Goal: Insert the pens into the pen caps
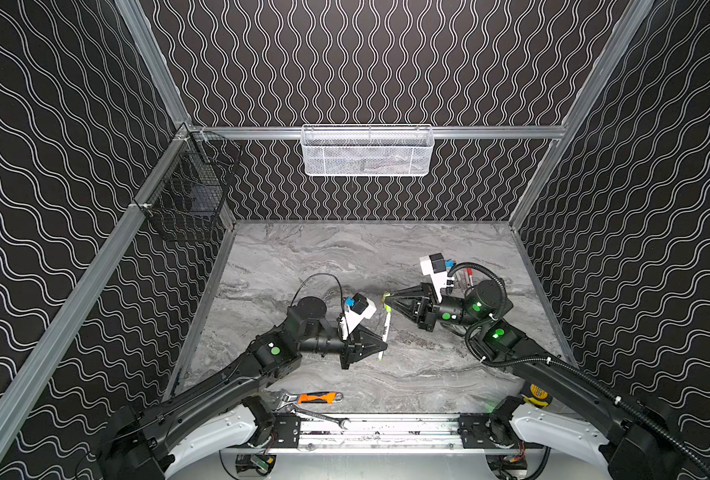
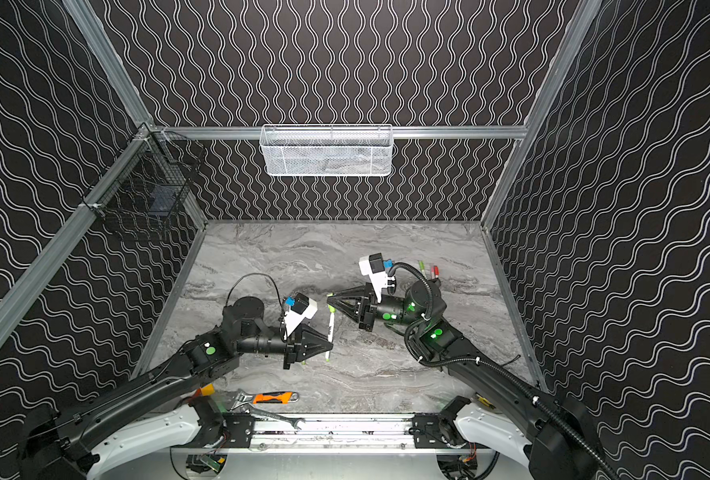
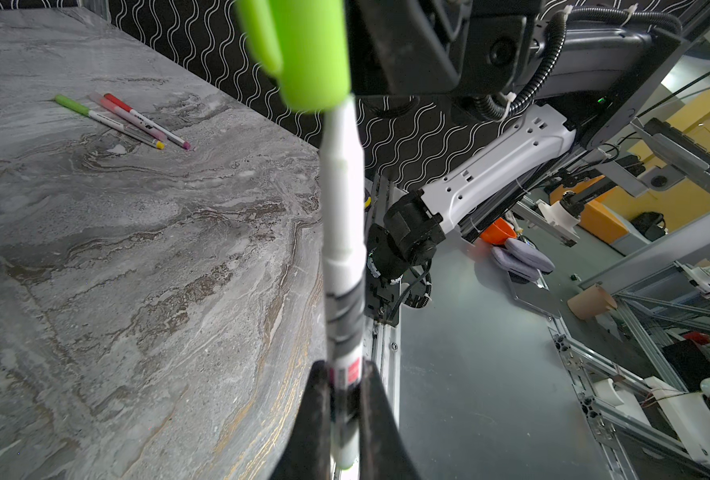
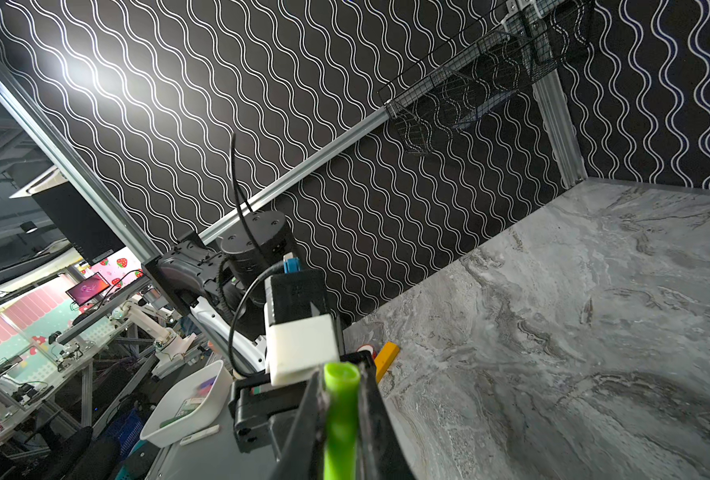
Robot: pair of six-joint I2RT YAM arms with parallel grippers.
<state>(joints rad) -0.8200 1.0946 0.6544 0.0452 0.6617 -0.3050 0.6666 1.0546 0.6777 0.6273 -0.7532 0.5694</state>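
**Desk** (image 1: 324, 257): grey marbled top, enclosed by black walls with white wavy lines.

**Left gripper** (image 1: 382, 345): at mid-desk, jaws clenched on the lower barrel of the pen. The left wrist view shows the barrel pinched between both jaws.

**Pen** (image 1: 385, 330): white barrel with dark print and a small green end that projects past the jaws. It is held over the middle of the desk and points away from the robot's base toward the right gripper. In the left wrist view its far end meets the mouth of the lime-green cap. How far it has entered cannot be told.

**Lime-green cap** (image 3: 307, 54): stubby, with a clip along one side, grasped by the right gripper.

**Right gripper** (image 1: 386, 300): reaches in toward the middle, jaws clamped on the cap. In the right wrist view one end of the cap stands just beyond the jaw tips.

**Three capped pens** (image 3: 131, 120): lying side by side on the desk near the right wall, behind the right arm. Their caps are green, pale and red. The arm partly hides them in both top views.

**Orange-handled wrench** (image 1: 318, 397) and **steel spanner** (image 1: 320, 417): near the desk's front edge, just beside each other and well apart from the pens.

**White mesh basket** (image 1: 368, 151): hung on the back-wall rail.

**Black wire basket** (image 1: 191, 187): hung on the left-wall rail, at the far corner.
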